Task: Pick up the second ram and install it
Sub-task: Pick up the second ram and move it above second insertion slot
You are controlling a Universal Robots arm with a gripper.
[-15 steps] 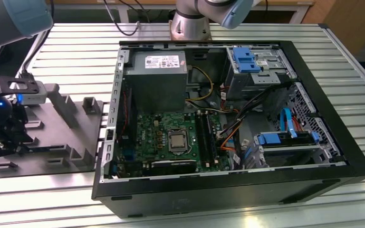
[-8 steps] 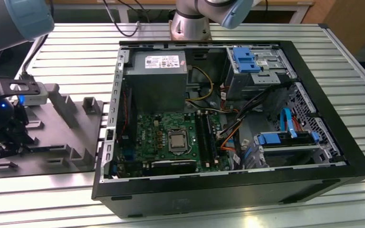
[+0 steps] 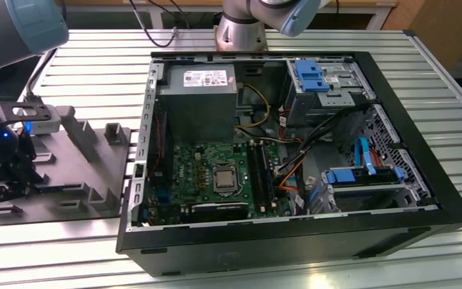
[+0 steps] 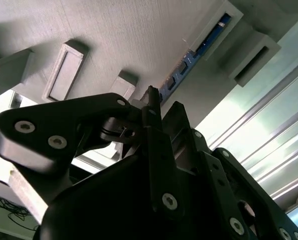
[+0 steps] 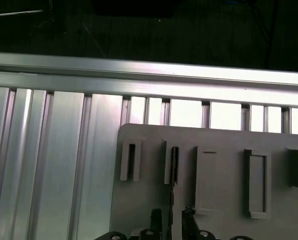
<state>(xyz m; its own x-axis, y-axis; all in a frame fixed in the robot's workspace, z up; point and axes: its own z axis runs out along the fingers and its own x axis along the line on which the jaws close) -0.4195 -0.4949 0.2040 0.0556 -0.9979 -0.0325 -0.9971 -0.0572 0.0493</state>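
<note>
We see the slim, flat, dark blue-green memory stick (image 5: 174, 162), the second ram, standing on its long edge in a narrow raised slot of the grey moulded plastic tray (image 5: 224, 140). In the second wrist view the same stick (image 4: 191, 57) runs along that slot, with bluish parts showing on its face. The tray lies on the ribbed aluminium table (image 5: 53, 150).

The black two-fingered gripper (image 5: 172, 217) hangs right above the tray. In the first wrist view its two fingertips (image 5: 156, 219) sit on either side of the stick's thin edge. We see a narrow gap on each side, so the jaws stand a little apart and grip nothing. The stick rests in its slot, not lifted.

In the exterior view the grey robot arm (image 3: 10, 27) reaches down over the tray (image 3: 70, 174) at that view's left. Just beside the tray, toward the exterior view's right, lies the black open computer case (image 3: 295, 241). Inside it we see the grey boxy metal power supply (image 3: 197, 99), and near it the green motherboard (image 3: 207, 165) with long black plastic slot rails (image 3: 259, 174) along one side. Blue plastic drive brackets (image 3: 310, 75) sit in the case's far corner.
</note>
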